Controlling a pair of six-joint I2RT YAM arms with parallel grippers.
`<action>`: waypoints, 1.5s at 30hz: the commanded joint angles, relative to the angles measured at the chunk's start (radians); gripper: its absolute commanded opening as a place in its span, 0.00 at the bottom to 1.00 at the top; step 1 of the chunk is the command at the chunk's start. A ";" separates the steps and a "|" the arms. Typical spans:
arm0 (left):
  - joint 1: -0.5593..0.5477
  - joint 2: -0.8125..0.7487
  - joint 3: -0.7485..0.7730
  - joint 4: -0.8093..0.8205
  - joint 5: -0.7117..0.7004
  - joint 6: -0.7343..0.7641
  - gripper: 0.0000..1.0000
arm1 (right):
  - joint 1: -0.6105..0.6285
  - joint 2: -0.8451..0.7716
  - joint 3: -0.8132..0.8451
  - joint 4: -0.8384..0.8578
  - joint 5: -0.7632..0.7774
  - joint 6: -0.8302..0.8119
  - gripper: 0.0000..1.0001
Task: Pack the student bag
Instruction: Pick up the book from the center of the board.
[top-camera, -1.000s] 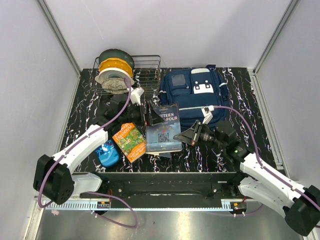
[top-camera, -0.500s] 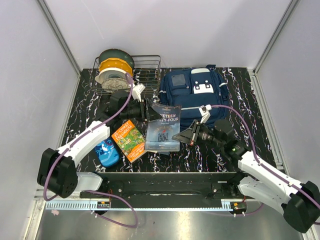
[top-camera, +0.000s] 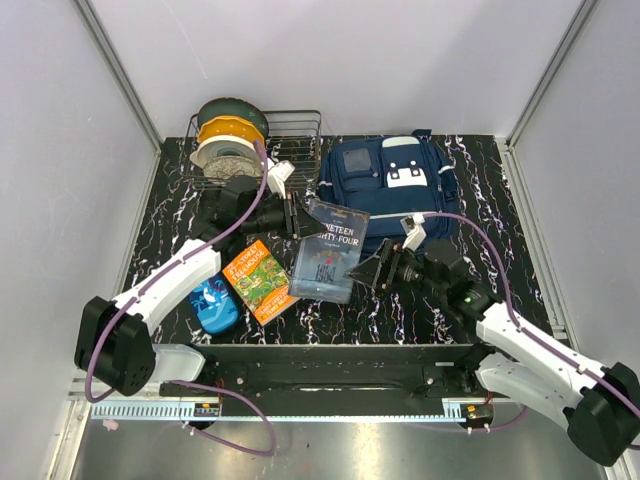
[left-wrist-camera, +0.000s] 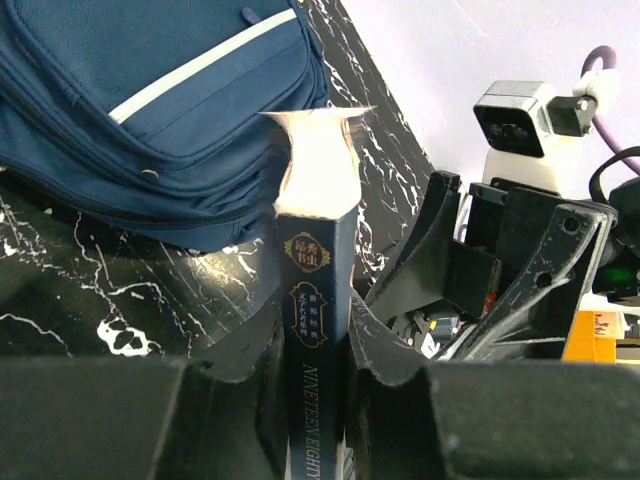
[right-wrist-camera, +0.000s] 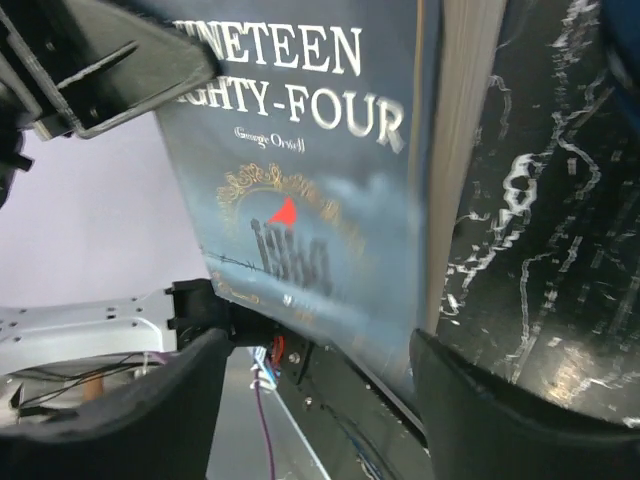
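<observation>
The student bag (top-camera: 388, 188) is a navy backpack lying flat at the back right, also seen in the left wrist view (left-wrist-camera: 140, 110). A dark blue book titled "Nineteen Eighty-Four" (top-camera: 328, 255) is tilted up in front of it. My left gripper (top-camera: 296, 219) is shut on the book's spine (left-wrist-camera: 318, 300), one finger on each side. My right gripper (top-camera: 368, 272) stands open at the book's right edge. Its fingers (right-wrist-camera: 500, 400) straddle the lower part of the book's cover (right-wrist-camera: 300, 190) without pressing it.
A wire basket (top-camera: 295, 140) at the back left holds bowls and plates. An orange and green book (top-camera: 258, 278) and a blue object (top-camera: 215, 305) lie at the front left. The marbled black table (top-camera: 170, 215) ends at side rails.
My left gripper has shut on the book's spine and tipped the book up. My right gripper has opened at the book's right edge.
</observation>
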 joint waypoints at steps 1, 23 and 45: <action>0.002 -0.039 0.110 0.119 -0.057 -0.044 0.00 | 0.005 -0.066 0.036 -0.037 0.199 0.050 0.83; 0.041 0.164 0.222 0.682 -0.153 -0.461 0.00 | 0.005 0.096 -0.125 0.673 0.196 0.393 0.85; 0.022 0.106 0.021 0.975 -0.158 -0.679 0.00 | 0.005 0.305 -0.060 1.020 0.309 0.263 0.88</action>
